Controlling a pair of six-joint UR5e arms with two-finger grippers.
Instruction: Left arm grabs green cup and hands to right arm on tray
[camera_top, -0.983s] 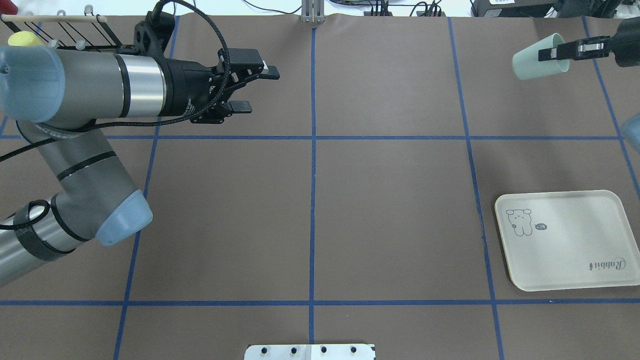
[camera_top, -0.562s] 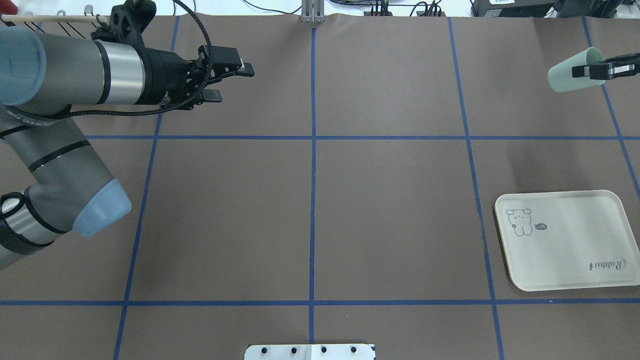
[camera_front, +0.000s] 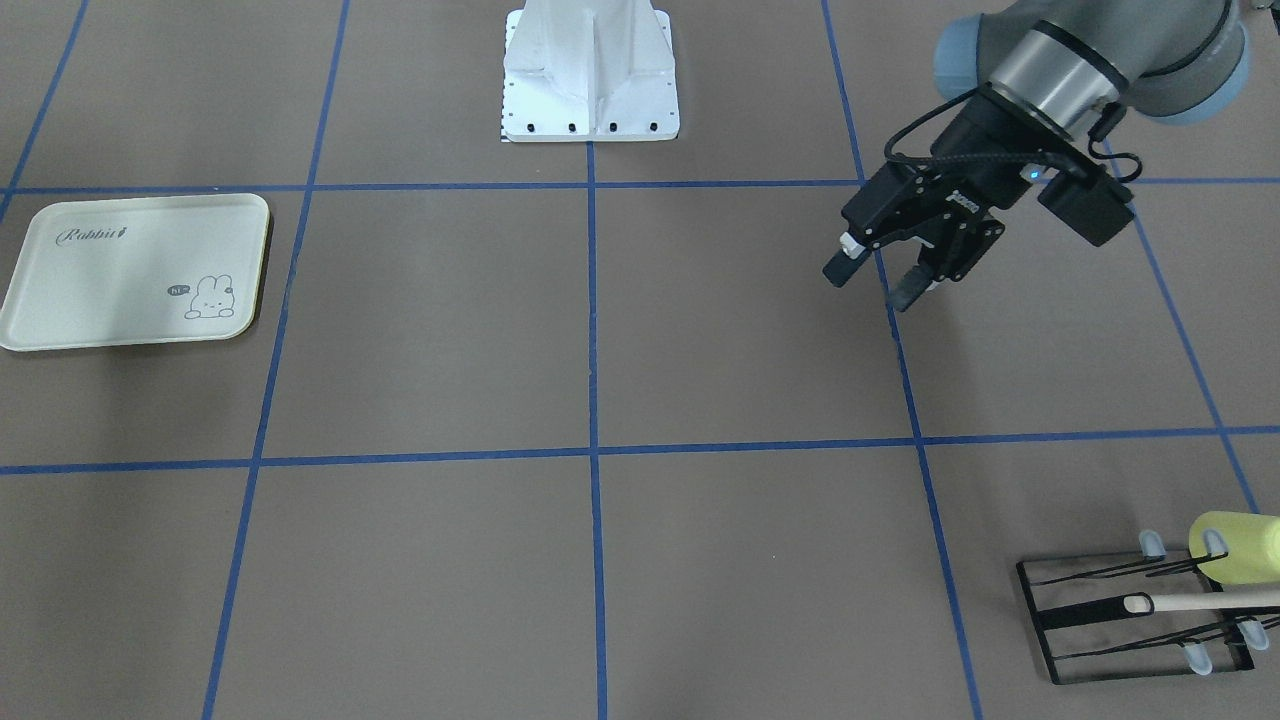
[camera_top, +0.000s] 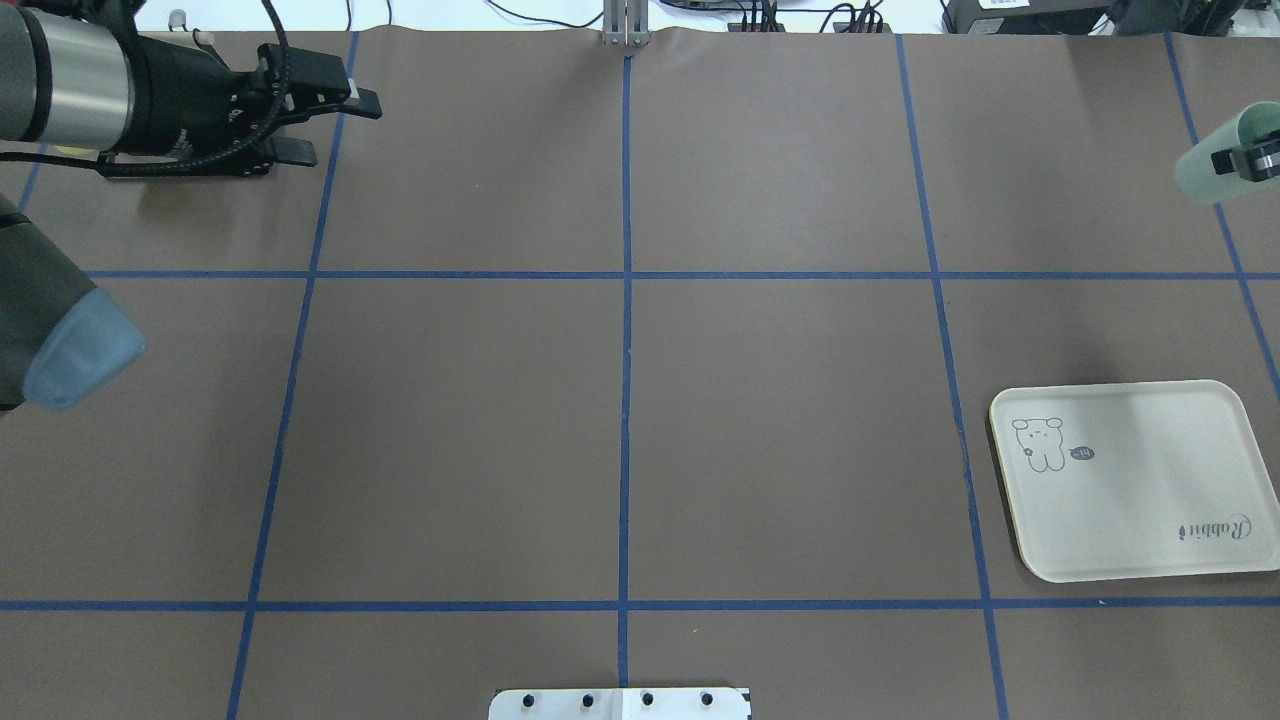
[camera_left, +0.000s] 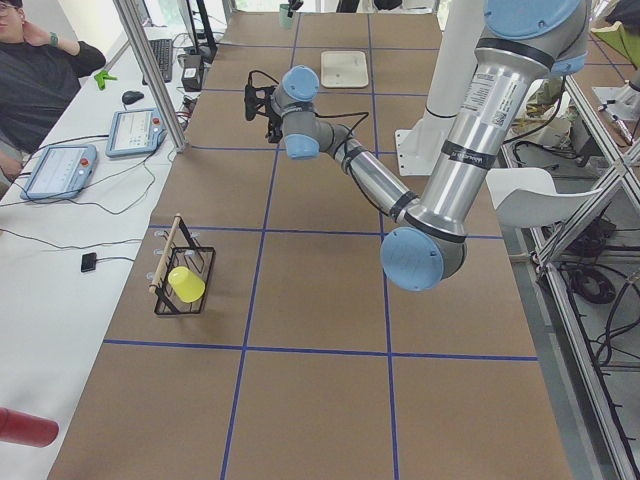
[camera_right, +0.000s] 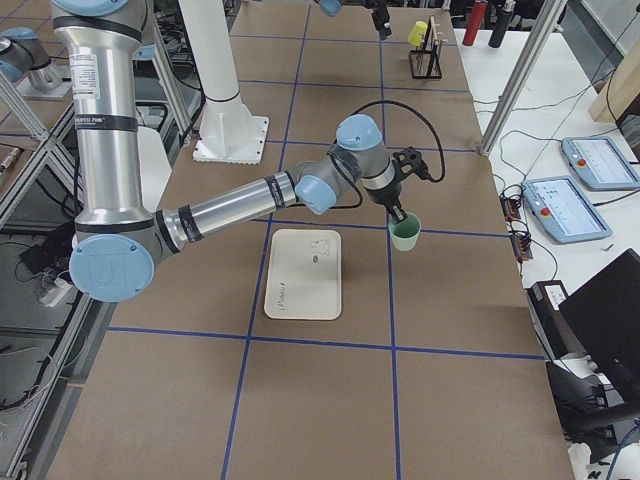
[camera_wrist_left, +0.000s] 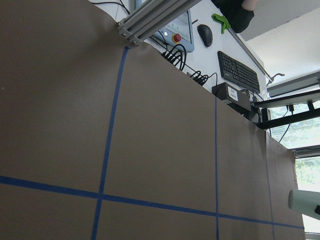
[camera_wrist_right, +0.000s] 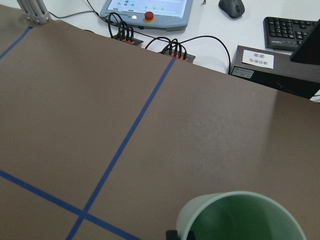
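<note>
Grip on green cup (camera_top: 1200, 172) at its rim, well apart from tray (camera_top: 1130, 510)

The green cup is a small tumbler of pale mint plastic, smooth, tapered and without a handle. The right pincer (camera_right: 400, 216) is closed on its rim, and the right wrist view looks into the open mouth. Seen from overhead, the cup is at the right edge, toward the far side of the bench (camera_top: 780, 400), with its base pointing to the middle. The cream tray with its bunny drawing lies flat nearer the robot. The left pincer (camera_top: 335, 128), at the far left, has its fingers spread with nothing between them.

Brown paper covers the bench, marked into squares by blue tape. A black wire rack (camera_front: 1080, 612) stands near the far left corner and carries a brighter yellow-green cup (camera_front: 1235, 545). Past the far edge a white worktop (camera_wrist_right: 260, 35) holds a keyboard (camera_wrist_left: 238, 72), a mouse (camera_wrist_left: 205, 35) and cables. A person (camera_left: 40, 80) sits beside it.
</note>
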